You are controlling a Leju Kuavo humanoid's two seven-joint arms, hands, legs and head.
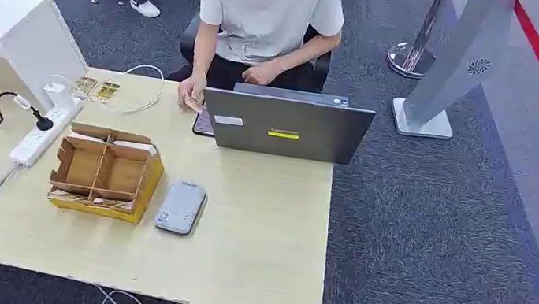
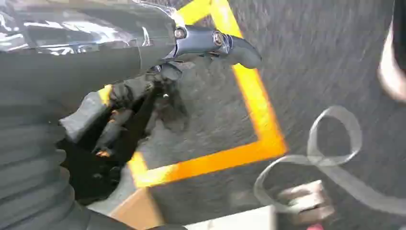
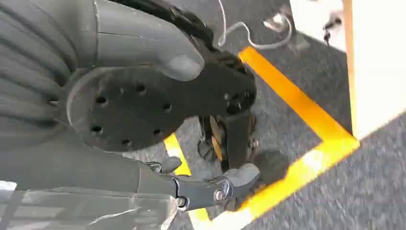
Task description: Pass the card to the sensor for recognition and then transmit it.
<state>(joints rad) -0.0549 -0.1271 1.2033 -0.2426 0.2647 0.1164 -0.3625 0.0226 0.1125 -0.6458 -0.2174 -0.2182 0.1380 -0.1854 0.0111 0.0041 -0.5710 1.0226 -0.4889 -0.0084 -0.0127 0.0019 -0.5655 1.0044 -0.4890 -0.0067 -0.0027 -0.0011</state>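
Laptop [image 1: 286,126] yellow label unreadable, left hand [image 2: 143,91] and right hand [image 3: 210,139] spread, empty

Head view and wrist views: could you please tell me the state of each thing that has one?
Laptop: lid open, back toward the robot.
Cardboard divider box: open on top, compartments look empty.
Grey card reader: lying flat beside the box.
Power strip: one black plug in.
Left hand: hanging over the floor, holds nothing.
Right hand: hanging over the floor, holds nothing.
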